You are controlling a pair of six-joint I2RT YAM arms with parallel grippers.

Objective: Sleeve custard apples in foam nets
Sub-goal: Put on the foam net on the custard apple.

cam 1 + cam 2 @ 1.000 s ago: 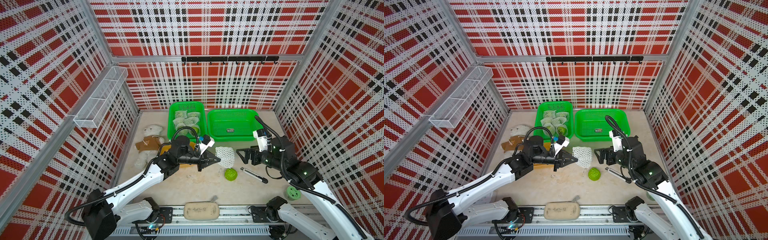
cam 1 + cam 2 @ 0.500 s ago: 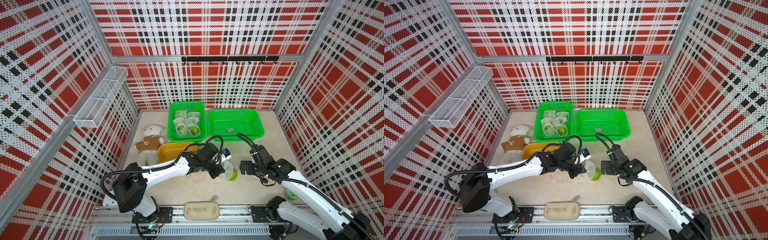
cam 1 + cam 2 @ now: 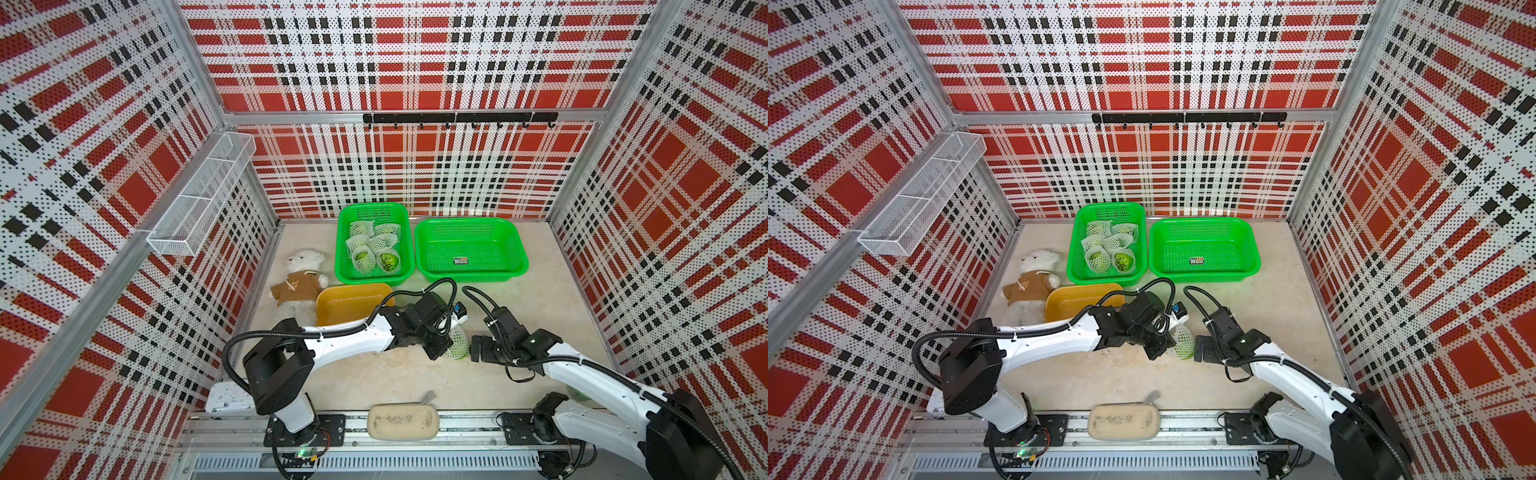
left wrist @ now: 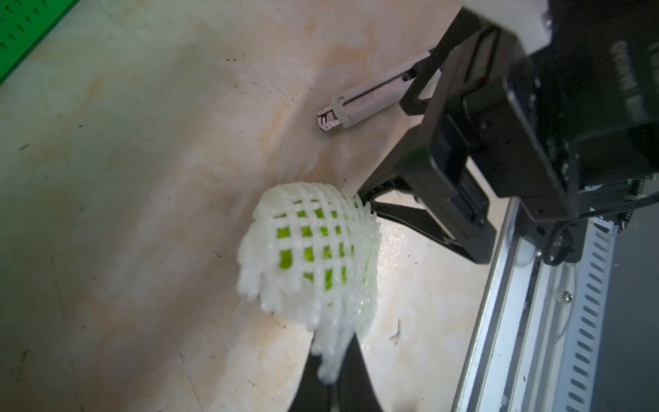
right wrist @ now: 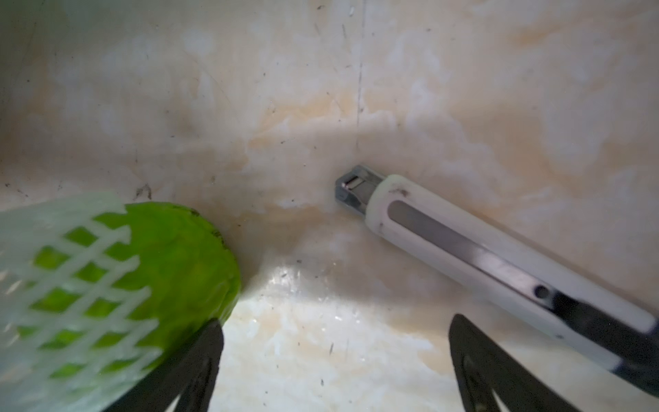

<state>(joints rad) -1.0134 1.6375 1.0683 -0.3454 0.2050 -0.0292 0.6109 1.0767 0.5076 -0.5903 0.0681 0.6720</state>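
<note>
On the table lies one custard apple [image 5: 185, 249], bright green, with a white foam net [image 4: 313, 249] pulled partly over it; its far end sticks out bare. My left gripper [image 4: 333, 378] is shut on the net's bunched edge. In both top views the net [image 3: 457, 337] [image 3: 1182, 336] sits between the two grippers. The right gripper [image 5: 335, 324] [image 3: 476, 353] stands open and low at the table, nothing between its fingers; the apple lies just outside one finger. Several netted custard apples [image 3: 365, 255] fill the left green basket [image 3: 341, 266].
A white utility knife [image 5: 463, 249] lies on the table close by the right gripper. An empty green basket [image 3: 469, 245] stands at the back. A plush bear [image 3: 301, 282] and a yellow tray [image 3: 349, 301] are at the left, a beige pouch [image 3: 403, 422] at the front edge.
My left gripper has carried the net from mid-air down and right onto the apple. The right gripper has dropped to the table beside the apple. Both grippers have moved over the last half second.
</note>
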